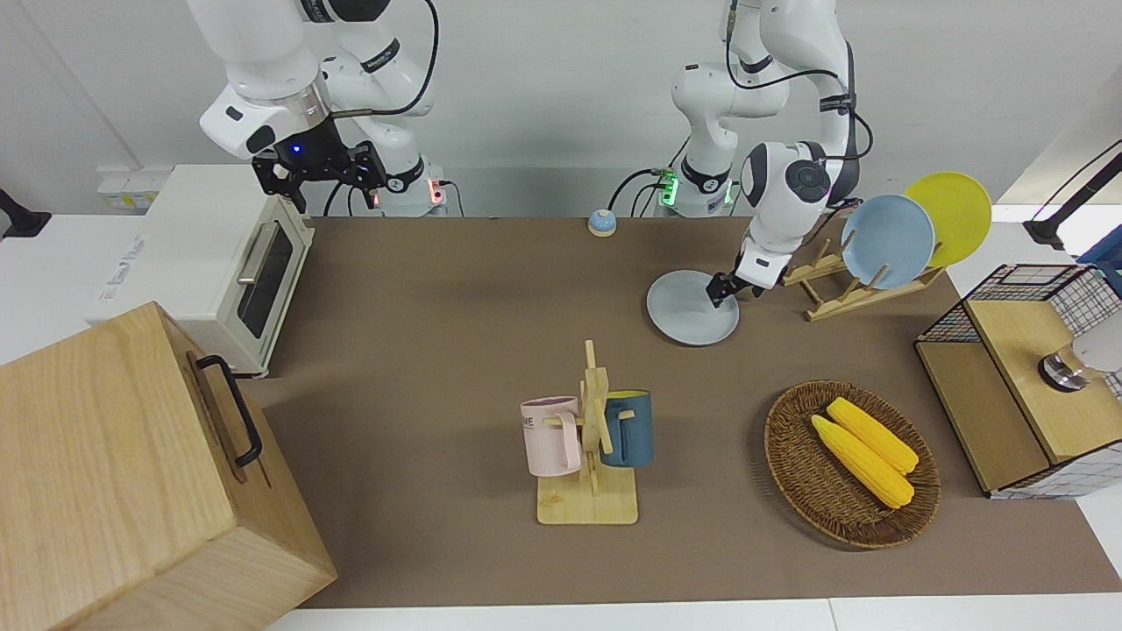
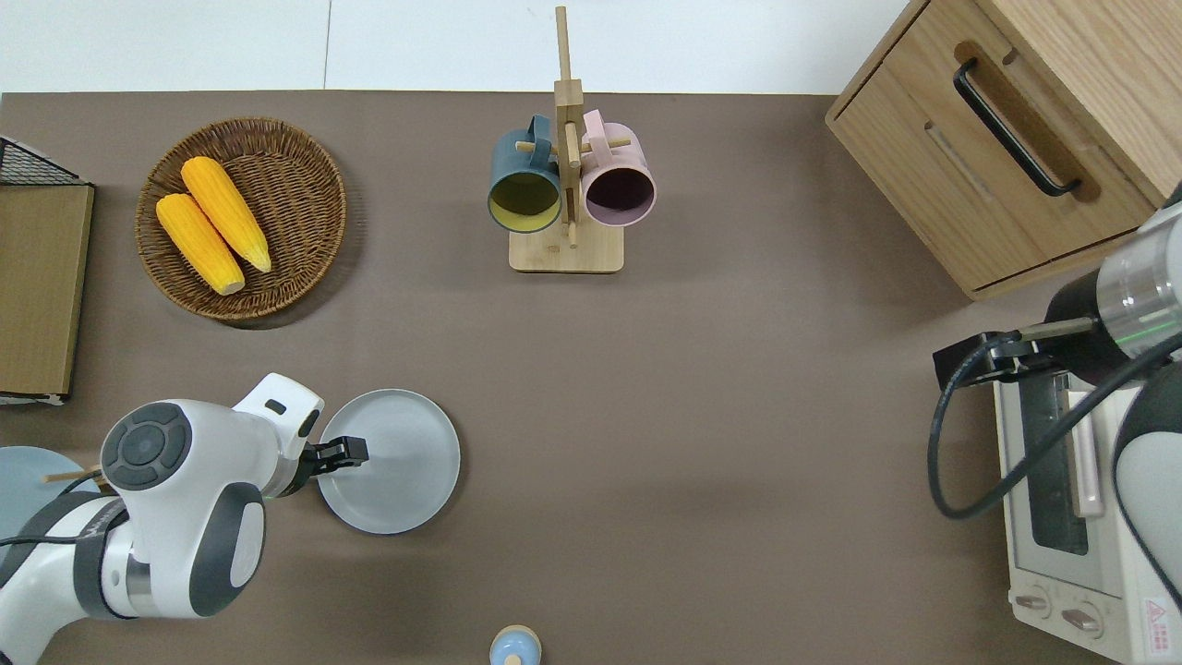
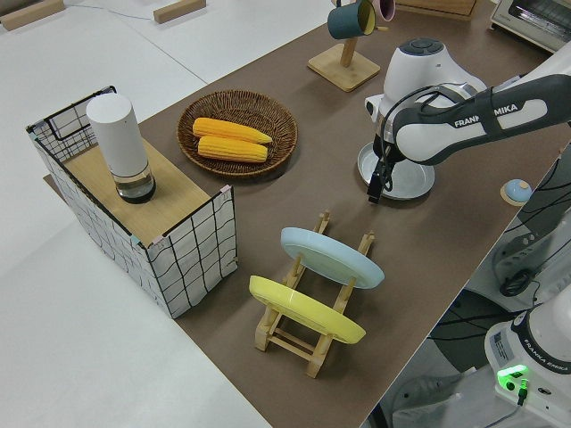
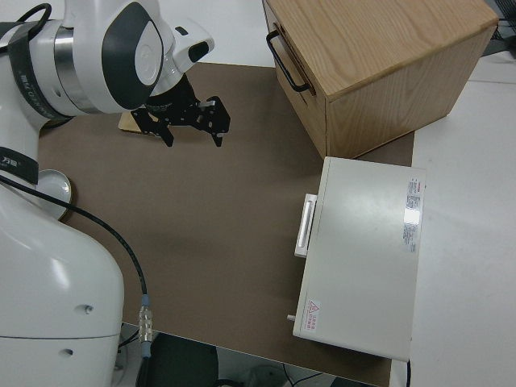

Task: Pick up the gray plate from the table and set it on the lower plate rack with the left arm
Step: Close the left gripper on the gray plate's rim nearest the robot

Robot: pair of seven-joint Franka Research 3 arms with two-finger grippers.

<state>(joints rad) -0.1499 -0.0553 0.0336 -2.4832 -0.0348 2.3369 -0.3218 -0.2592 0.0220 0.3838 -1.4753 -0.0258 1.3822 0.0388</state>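
Note:
The gray plate (image 1: 688,313) lies flat on the brown table mat, also in the overhead view (image 2: 397,466) and the left side view (image 3: 410,178). My left gripper (image 1: 720,292) is low at the plate's rim on the side toward the left arm's end of the table, reaching in over the rim (image 2: 346,453) (image 3: 375,189). The light-wood plate rack (image 1: 846,294) (image 3: 308,343) stands beside the plate, toward the left arm's end. Its upper slots hold a sky-blue plate (image 1: 887,241) and a yellow plate (image 1: 951,215); its lower slots are empty. My right arm is parked, gripper (image 4: 192,129) open.
A wicker basket (image 2: 305,175) with two corn cobs lies farther from the robots than the plate. A wooden mug stand (image 2: 565,254) holds two mugs mid-table. A wire crate (image 3: 196,245), a small blue knob (image 2: 514,646), a toaster oven (image 1: 219,254) and a wooden cabinet (image 1: 114,473) are around.

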